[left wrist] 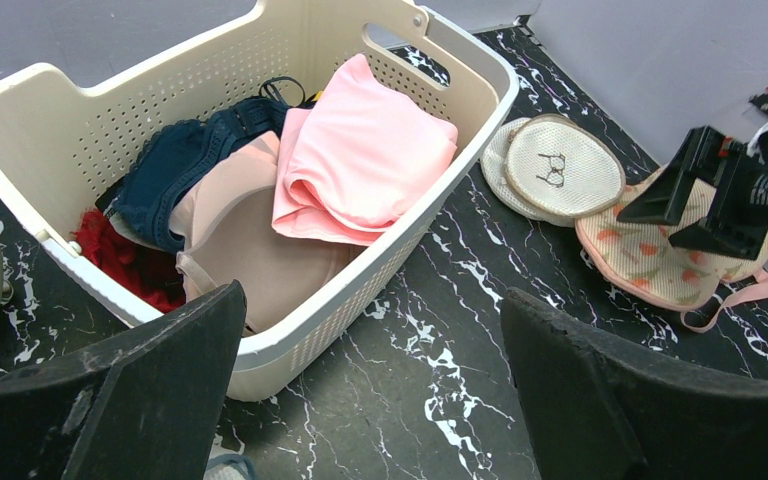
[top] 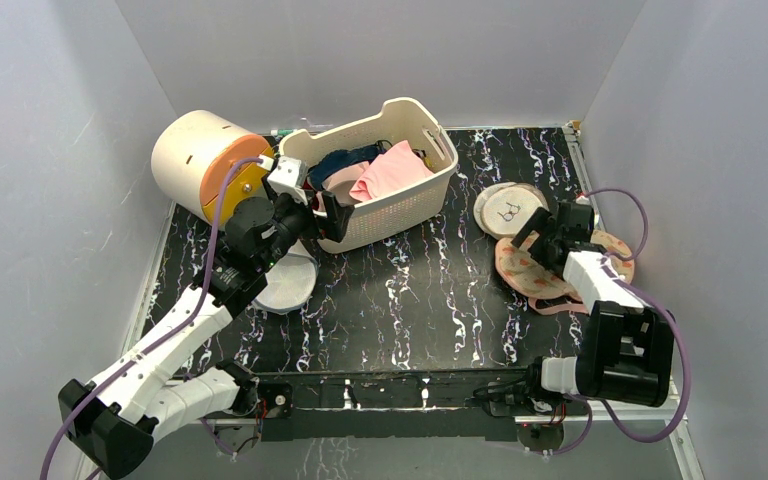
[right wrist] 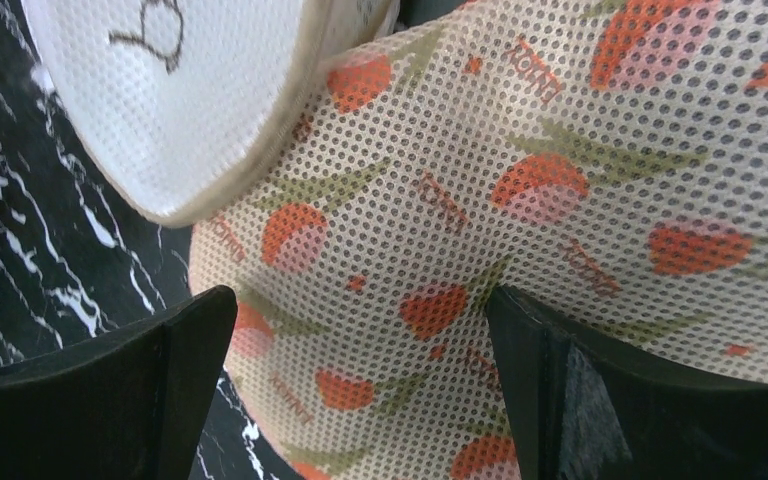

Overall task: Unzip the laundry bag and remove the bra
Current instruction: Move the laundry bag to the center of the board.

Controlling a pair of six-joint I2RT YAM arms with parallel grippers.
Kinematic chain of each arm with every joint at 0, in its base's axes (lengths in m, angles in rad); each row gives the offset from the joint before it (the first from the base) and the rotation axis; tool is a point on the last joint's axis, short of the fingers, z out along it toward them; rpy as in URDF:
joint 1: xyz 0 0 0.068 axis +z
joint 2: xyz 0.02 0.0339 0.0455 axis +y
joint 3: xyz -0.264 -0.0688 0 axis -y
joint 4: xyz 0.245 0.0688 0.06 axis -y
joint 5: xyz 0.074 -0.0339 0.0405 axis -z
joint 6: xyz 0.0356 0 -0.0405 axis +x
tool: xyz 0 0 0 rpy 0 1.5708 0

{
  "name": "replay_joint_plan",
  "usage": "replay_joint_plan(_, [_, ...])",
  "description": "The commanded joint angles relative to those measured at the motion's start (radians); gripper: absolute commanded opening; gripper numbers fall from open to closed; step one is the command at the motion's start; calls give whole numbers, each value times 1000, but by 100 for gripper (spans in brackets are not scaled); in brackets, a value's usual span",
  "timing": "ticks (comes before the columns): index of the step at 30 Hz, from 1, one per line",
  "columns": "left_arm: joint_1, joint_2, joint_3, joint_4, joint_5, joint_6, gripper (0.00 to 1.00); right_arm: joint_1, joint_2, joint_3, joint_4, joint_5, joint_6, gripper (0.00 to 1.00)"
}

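Two kinds of marking show on the fabrics. Small red lettering repeats among the flowers of the laundry bag [right wrist: 480, 230], too blurred in the right wrist view to read. The upper of the round mesh discs [left wrist: 563, 165] carries a black line drawing of a bra. The bag is beige mesh printed with red-orange flowers on green stems, with a pink trim loop at its lower right in the left wrist view. It lies on the black marbled table [top: 410, 300] at the right of the top view, its upper left edge overlapped by a disc. The right gripper [right wrist: 360, 390] hangs close over it with fingers spread; whether they touch the mesh cannot be told. The left gripper [left wrist: 370, 390], fingers wide apart and empty, is at the left end of the basket [left wrist: 340, 320] of pink and dark blue garments.
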Motion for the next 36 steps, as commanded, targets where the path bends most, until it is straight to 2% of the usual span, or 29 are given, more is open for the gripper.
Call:
replay_joint_plan(1, [-3, -1, 37, 15, 16, -9, 98, 12, -53, -97, 28, -148, 47, 98])
replay_joint_plan(6, [-3, -2, 37, 17, 34, -26, 98, 74, -108, -153, -16, -214, 99, 98])
replay_joint_plan(13, [-3, 1, 31, 26, 58, -41, 98, 300, -204, -220, -11, -197, 215, 98])
replay_joint_plan(20, [-3, 16, 30, 25, 53, -38, 98, 663, -101, -189, 78, -201, 318, 98])
replay_joint_plan(25, [-3, 32, 28, 27, 53, -40, 98, 909, 17, 9, 7, -92, 225, 98])
replay_joint_plan(31, [-3, 47, 24, 27, 48, -38, 98, 929, -11, 124, -67, 18, 113, 98])
replay_joint_plan(33, [-3, 49, 25, 25, 45, -38, 98, 902, -41, 137, -68, 50, 89, 98])
replay_joint_plan(36, [-3, 51, 26, 23, 47, -38, 98, 801, -70, 140, -38, 20, 53, 98])
